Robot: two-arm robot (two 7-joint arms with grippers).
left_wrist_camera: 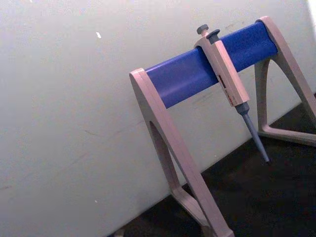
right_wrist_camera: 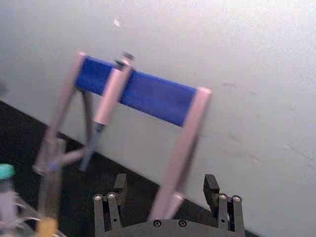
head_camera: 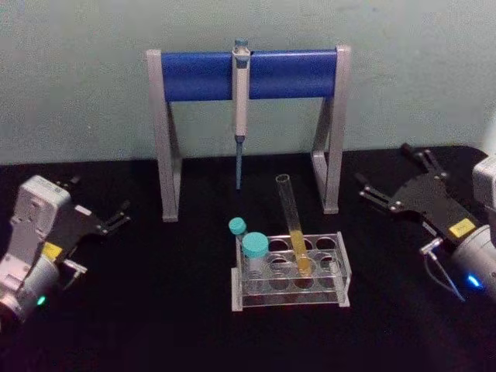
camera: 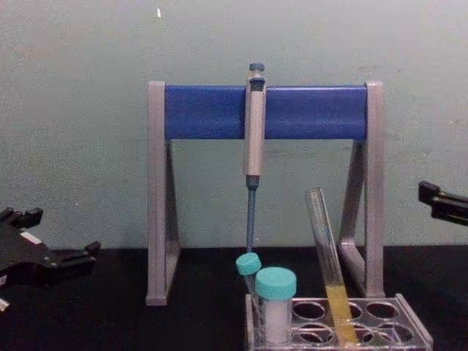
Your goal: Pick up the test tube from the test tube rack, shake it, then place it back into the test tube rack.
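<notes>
The test tube [head_camera: 294, 225], with yellow liquid in its lower part, leans in a hole of the clear test tube rack [head_camera: 342, 269]. The right gripper [head_camera: 384, 166] sits well right of the rack, fingers spread wide and empty. The left gripper [head_camera: 99, 197] sits far left, seemingly spread too.

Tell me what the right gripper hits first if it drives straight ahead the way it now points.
Most likely the right post of the pipette stand: in the right wrist view it stands squarely between the fingers of the open right gripper. Depth is unclear; the wall lies behind it.
</notes>
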